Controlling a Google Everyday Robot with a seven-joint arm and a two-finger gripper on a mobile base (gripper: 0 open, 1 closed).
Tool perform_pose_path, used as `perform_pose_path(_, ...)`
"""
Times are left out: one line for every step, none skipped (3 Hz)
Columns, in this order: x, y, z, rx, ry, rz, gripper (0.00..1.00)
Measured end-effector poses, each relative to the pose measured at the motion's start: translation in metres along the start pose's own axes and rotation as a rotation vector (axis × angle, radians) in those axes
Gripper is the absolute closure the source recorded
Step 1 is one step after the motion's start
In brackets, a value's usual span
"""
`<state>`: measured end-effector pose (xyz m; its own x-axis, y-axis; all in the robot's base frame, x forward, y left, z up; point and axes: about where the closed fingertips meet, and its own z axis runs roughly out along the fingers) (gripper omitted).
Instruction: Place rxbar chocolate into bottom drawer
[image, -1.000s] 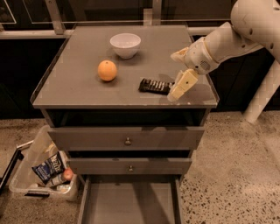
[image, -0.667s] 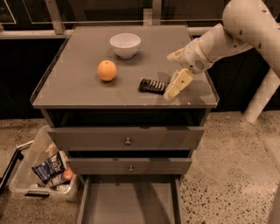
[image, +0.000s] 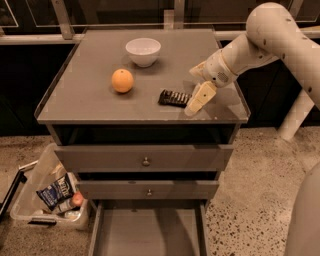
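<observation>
Gripper (image: 194, 90) hovers low over the cabinet top (image: 90, 105), its 2 fingers apart and empty; the rxbar chocolate (image: 174, 98) lies flat just to its left, long axis left-right, bottom drawer (image: 150, 230) open below

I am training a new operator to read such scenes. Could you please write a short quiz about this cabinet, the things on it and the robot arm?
1. True or false: the bottom drawer is pulled open.
2. The gripper is low over the front right of the top surface. Which thing is nearest to it? A) the orange B) the white bowl C) the rxbar chocolate
3. Fill in: the rxbar chocolate lies on top of the ____.

Key: 1 true. 2 C. 3 cabinet.
</observation>
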<state>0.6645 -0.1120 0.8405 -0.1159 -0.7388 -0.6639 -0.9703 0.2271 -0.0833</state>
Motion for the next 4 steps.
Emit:
perform_pose_path(0.0050, -0.0042, 0.0067, -0.005, 0.004, 0.015, 0.00)
perform_pose_path(0.0050, -0.0042, 0.0068, -0.005, 0.004, 0.015, 0.19)
perform_pose_path(0.0050, -0.0042, 0.0068, -0.005, 0.004, 0.015, 0.42)
perform_pose_path(0.0050, -0.0042, 0.0068, -0.006, 0.004, 0.015, 0.65)
